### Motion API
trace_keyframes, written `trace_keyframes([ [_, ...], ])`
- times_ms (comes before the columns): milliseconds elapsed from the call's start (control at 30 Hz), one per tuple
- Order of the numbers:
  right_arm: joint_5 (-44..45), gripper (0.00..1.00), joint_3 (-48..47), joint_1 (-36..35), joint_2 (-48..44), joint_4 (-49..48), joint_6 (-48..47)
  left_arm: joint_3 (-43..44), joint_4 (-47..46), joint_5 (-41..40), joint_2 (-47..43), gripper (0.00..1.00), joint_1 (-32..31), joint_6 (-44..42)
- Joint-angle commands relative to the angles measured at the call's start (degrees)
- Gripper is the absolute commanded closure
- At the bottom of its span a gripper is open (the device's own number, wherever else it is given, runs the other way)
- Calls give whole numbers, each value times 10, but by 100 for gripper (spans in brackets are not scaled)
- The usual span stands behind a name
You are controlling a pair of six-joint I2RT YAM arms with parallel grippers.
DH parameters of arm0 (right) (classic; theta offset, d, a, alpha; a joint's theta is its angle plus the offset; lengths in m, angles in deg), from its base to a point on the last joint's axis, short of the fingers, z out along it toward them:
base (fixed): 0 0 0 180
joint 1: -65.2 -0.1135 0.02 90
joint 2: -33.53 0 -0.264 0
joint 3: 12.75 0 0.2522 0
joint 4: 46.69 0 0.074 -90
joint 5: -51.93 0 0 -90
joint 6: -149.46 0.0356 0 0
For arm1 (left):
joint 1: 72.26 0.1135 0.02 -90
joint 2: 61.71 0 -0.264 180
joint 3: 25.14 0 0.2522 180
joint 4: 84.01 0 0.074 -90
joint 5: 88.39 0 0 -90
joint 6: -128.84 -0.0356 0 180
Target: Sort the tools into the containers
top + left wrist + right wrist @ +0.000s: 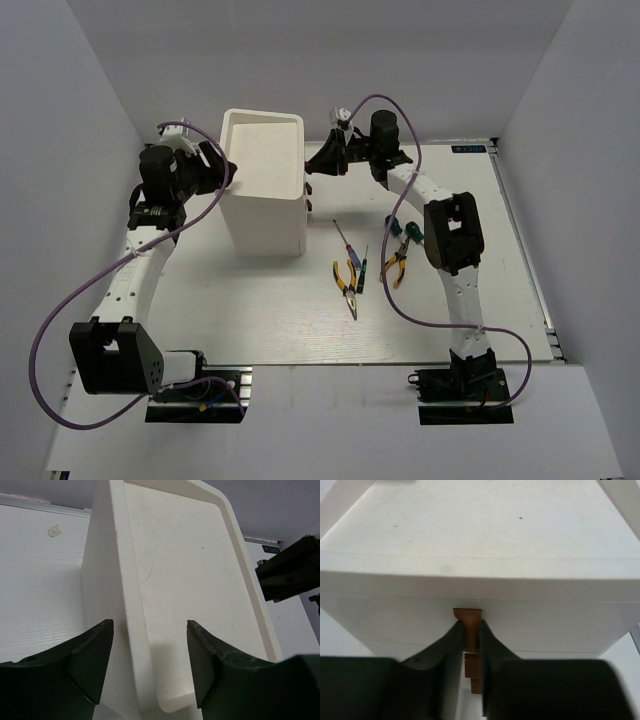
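Note:
The container, a tall white box [265,200], stands left of centre with a recessed top [190,580]. My left gripper [228,175] is open at its left side. The box's left rim [125,630] runs between the fingers [92,655] without touching them. My right gripper [312,172] is at the box's right side. In the right wrist view it [469,625] is shut on the topmost brown knob [468,615]. Two more knobs [472,665] show below it. The tools lie on the table: two yellow-handled pliers [346,280] [397,265] and thin screwdrivers [342,235] [362,270] [402,230].
White walls close in the table on the left, back and right. The right arm's forearm [450,235] hangs over the table beside the green-handled screwdriver. Purple cables [60,310] loop from both arms.

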Motion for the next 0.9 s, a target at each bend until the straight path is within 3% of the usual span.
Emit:
trace_keyframes([
  [0, 12, 86, 14, -5, -52, -38, 18, -3, -9, 15, -3, 31, -4, 0],
  [67, 21, 100, 38, -3, -59, -47, 19, -3, -9, 15, -3, 32, -4, 0],
  [267, 54, 100, 100, 4, -111, -32, -16, -9, -9, 10, -3, 50, -4, 0],
  [333, 80, 100, 126, 8, -133, 32, -66, -9, -9, 10, -3, 54, -4, 0],
  [867, 158, 100, 168, 62, -166, 182, -210, -9, -3, -12, 2, 58, -4, -5],
])
